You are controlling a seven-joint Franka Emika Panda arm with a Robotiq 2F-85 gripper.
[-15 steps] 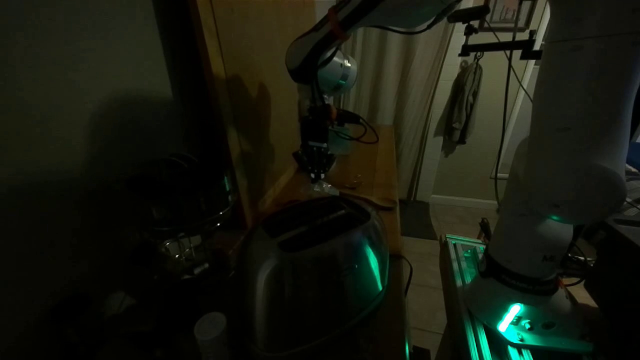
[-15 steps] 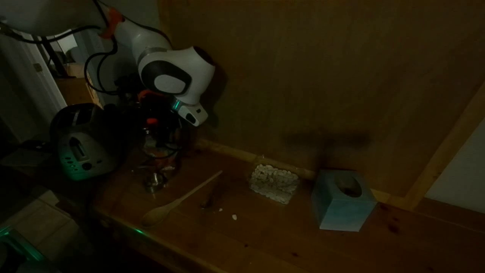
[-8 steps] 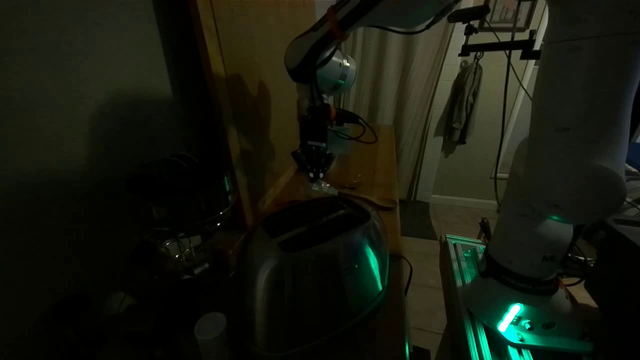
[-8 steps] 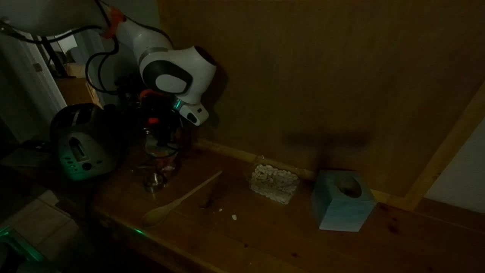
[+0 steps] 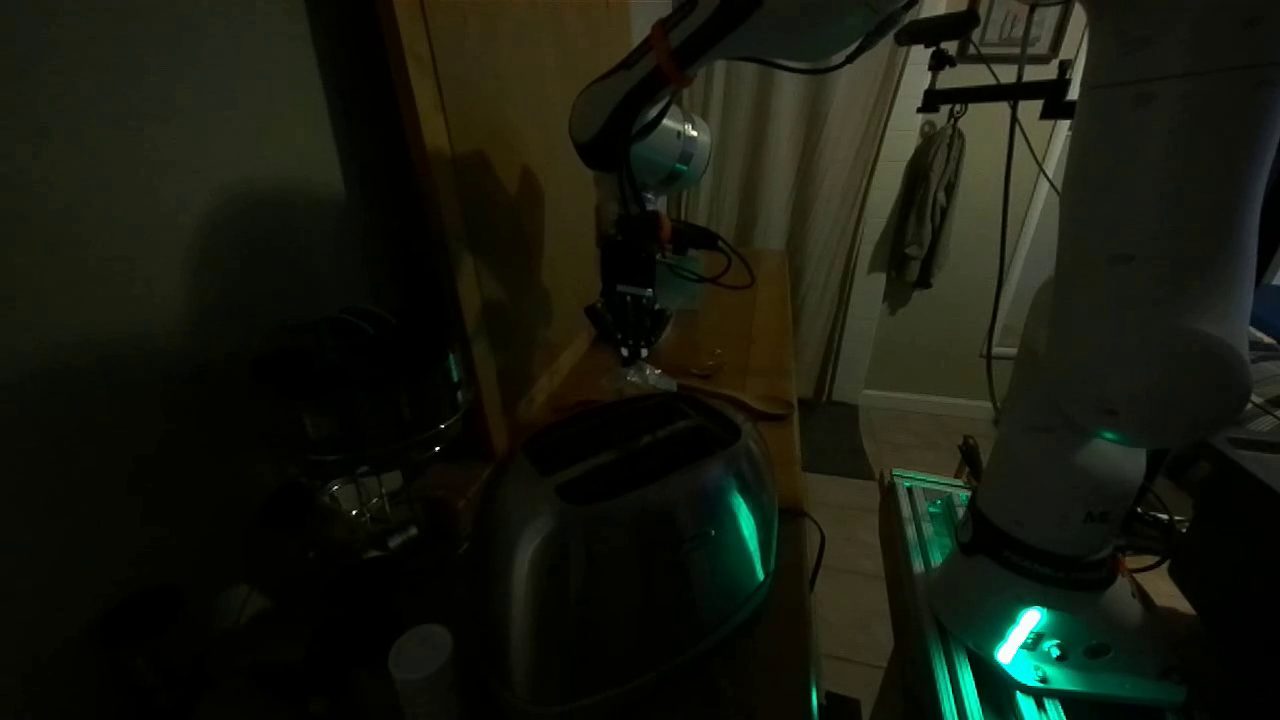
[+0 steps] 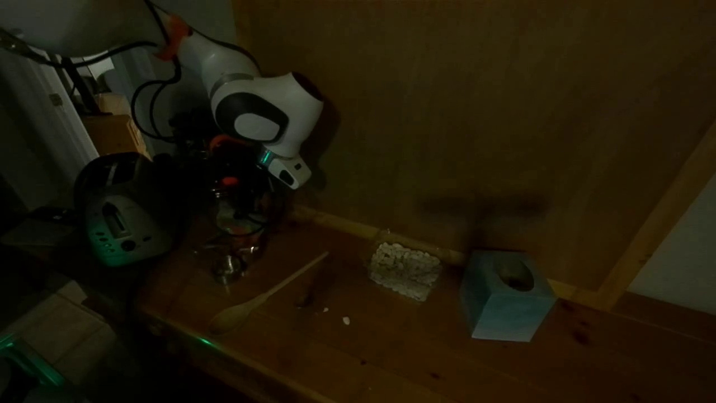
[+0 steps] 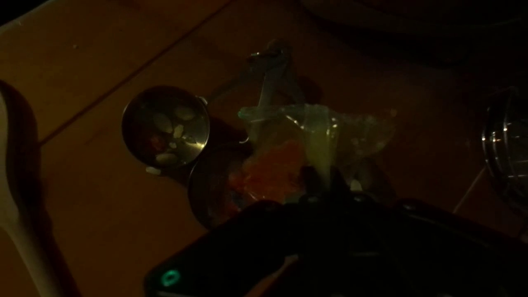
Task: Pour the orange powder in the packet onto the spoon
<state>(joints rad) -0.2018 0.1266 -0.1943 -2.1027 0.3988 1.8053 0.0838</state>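
Pinches clear plastic packet (image 7: 318,138) of orange powder (image 7: 272,170) in black two-fingered gripper (image 7: 324,180), overlapping dark round metal measuring spoon (image 7: 212,187) at nine o'clock in wrist view; likely at pouring step; needs gentle tipping next

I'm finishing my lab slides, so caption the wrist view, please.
The end effector pinches a clear packet of orange powder, with a metal cup of pale pieces and a wooden spoon nearby.

Wooden spoon (image 6: 250,305) pale tan; table (image 6: 391,350) under spoon brown, dark-knotted; right of spoon in wrist view, packet (image 7: 295,134) clear with orange powder (image 7: 272,171), gripper (image 7: 324,179) black; nearer spoon, metal cup (image 7: 200,138) dull silver; farther from spoon, tissue box (image 6: 509,305) pale blue, toaster (image 5: 640,560) grey with green sheen
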